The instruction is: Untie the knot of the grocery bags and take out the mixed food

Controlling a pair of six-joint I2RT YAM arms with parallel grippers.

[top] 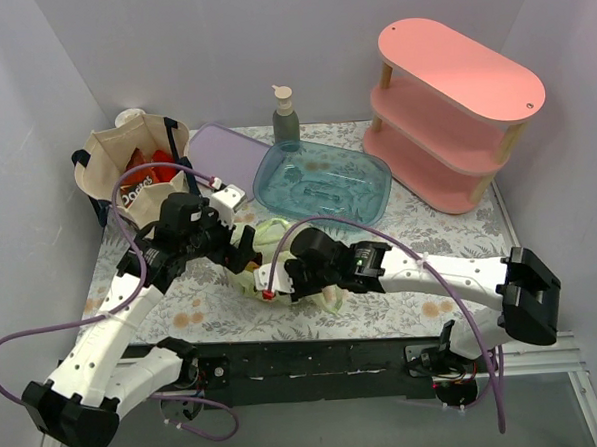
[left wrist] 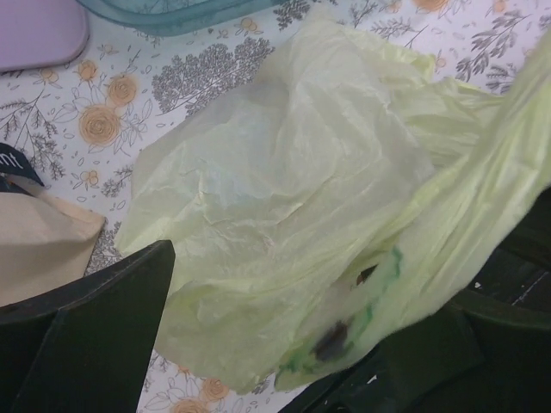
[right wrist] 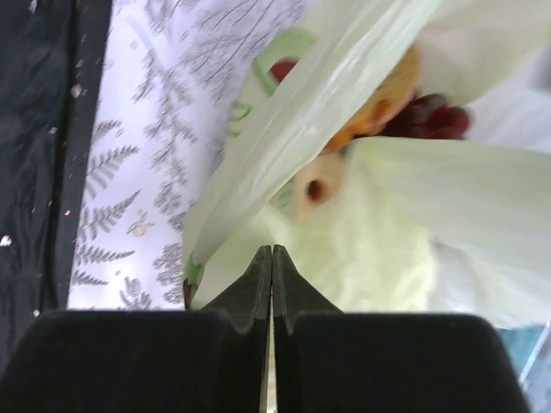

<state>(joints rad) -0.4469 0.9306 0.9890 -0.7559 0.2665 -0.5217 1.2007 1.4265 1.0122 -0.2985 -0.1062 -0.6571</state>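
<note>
The pale-green plastic bag point(top: 271, 235) lies crumpled on the floral table between my two grippers. My left gripper point(top: 242, 250) is open, its fingers point(left wrist: 95, 335) wide apart with the bag point(left wrist: 284, 189) lying between them and draping over the right one. My right gripper point(right wrist: 272, 251) is shut, pinching the bag's thin film at the bag's near side point(top: 271, 281). A stretched strip of the bag point(right wrist: 344, 86) runs across the right wrist view. Behind it show dark red grapes point(right wrist: 435, 116) and a yellowish-orange fruit point(right wrist: 383, 103). I cannot make out the knot. The beige canvas tote point(top: 110, 163) stands at the back left with a Doritos bag point(top: 141, 187) in it.
A clear blue tray point(top: 321, 182) sits just behind the green bag. A pump bottle point(top: 286, 119) is behind it and a lilac board point(top: 225, 152) is to the left of the tray. A pink three-tier shelf point(top: 453, 105) stands at the back right. Walls close in the left, back and right.
</note>
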